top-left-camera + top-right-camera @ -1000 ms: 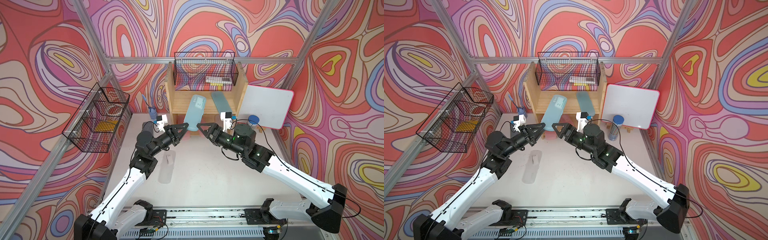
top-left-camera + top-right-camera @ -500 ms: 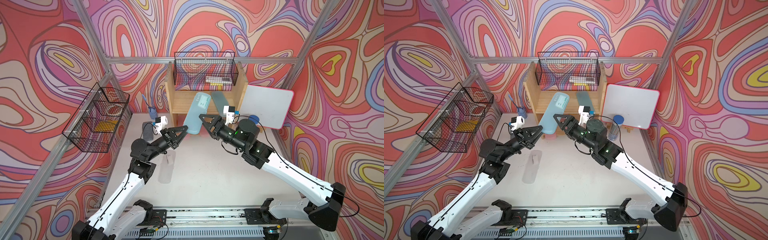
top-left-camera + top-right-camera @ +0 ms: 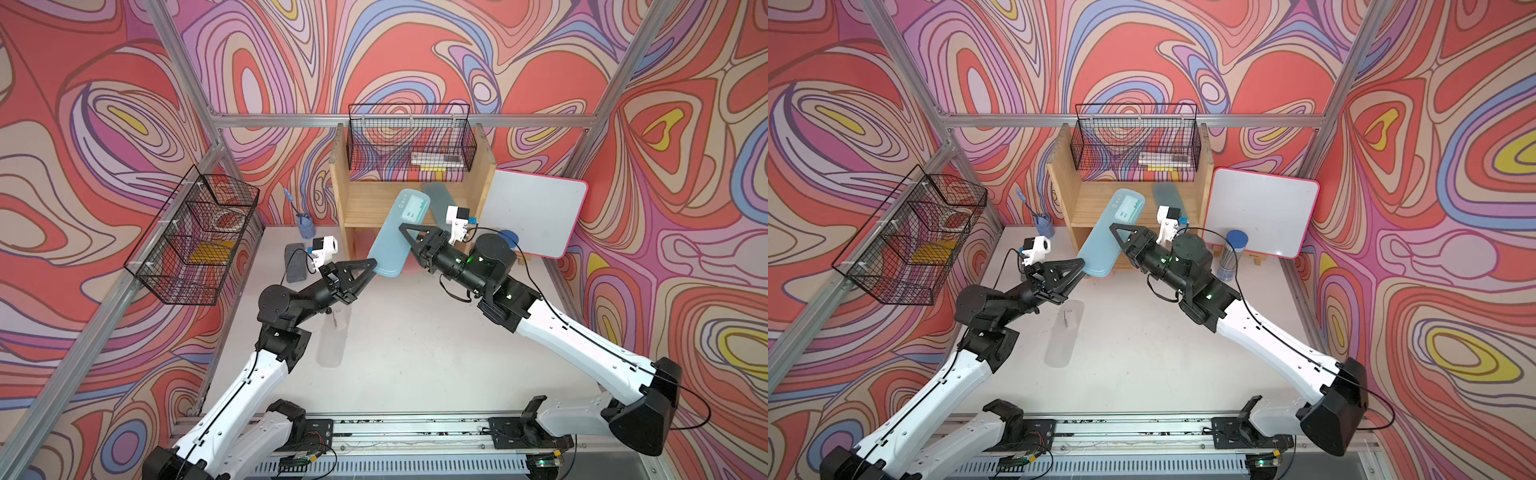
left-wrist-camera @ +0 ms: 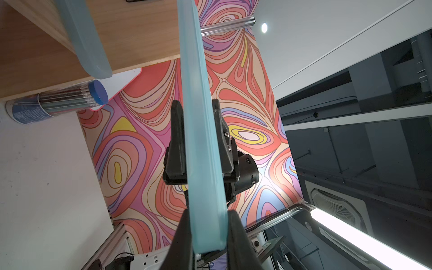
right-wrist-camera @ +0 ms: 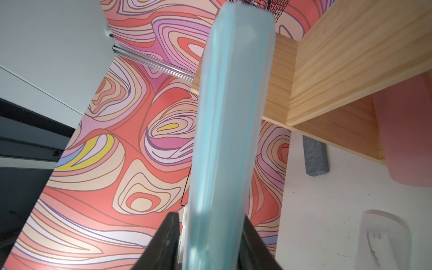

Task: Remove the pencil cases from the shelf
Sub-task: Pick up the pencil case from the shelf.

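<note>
A teal pencil case [image 3: 392, 237] [image 3: 1106, 237] leans out from the pine shelf [image 3: 365, 203] [image 3: 1092, 203], its labelled end over the upper board. My left gripper [image 3: 371, 264] [image 4: 207, 211] is shut on its lower end. My right gripper [image 3: 405, 227] [image 5: 210, 214] is closing on its middle from the other side, a finger by each flat face. A second teal pencil case [image 3: 440, 199] [image 4: 86, 39] lies on the upper board. A pink one [image 5: 406, 131] sits under that board. A frosted clear one [image 3: 334, 336] [image 5: 385, 240] lies on the table.
A black wire basket [image 3: 409, 137] sits on top of the shelf and another [image 3: 195, 241] hangs on the left wall. A grey felt block [image 3: 296, 262], a blue pen cup [image 3: 305, 222], a blue-capped pencil tube [image 3: 1235, 253] and a whiteboard [image 3: 536, 216] flank the shelf.
My right gripper has come up to the teal pencil case and its jaws, wide open before, are closing on it. My left gripper has kept hold of the case's lower end.
</note>
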Motion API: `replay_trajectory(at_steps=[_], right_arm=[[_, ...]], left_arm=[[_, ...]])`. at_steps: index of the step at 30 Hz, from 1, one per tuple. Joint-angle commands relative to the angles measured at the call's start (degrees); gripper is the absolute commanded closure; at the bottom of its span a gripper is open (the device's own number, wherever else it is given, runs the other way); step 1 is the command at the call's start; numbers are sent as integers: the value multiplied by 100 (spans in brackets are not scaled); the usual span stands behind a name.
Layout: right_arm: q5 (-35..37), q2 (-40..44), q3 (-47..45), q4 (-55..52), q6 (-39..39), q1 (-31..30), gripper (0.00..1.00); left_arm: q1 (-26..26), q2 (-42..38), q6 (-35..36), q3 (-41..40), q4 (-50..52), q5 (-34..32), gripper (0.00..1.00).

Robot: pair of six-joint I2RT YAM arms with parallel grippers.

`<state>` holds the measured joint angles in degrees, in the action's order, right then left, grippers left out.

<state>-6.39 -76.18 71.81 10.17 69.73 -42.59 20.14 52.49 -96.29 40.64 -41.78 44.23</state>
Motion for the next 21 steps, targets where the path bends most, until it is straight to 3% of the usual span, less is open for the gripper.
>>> replay_trajectory(at_steps=[1,6,8,10,11,12,15,21], right_arm=[[-172,-85,132,229,90,40,70],[-341,-156,55,317,231,49,77],[-392,-168,-15,356,271,49,78],[-432,-160,-99,406,271,49,78],[-446,-147,-144,366,264,49,79],[-455,-134,-176,265,221,49,79],[-505,-90,-271,-67,-24,49,79],[-717,-46,-551,-985,-559,40,79]], left_arm=[[-37,-148,36,-56,-368,122,100],[-41,-177,163,-109,-174,127,100],[-45,-202,260,-118,24,117,72],[-66,-236,361,-131,214,95,53],[-99,-267,403,-143,384,85,37],[-140,-311,466,-157,599,65,30],[-330,-572,820,-139,1650,3,14],[-827,-1279,2211,279,5136,-512,1]])
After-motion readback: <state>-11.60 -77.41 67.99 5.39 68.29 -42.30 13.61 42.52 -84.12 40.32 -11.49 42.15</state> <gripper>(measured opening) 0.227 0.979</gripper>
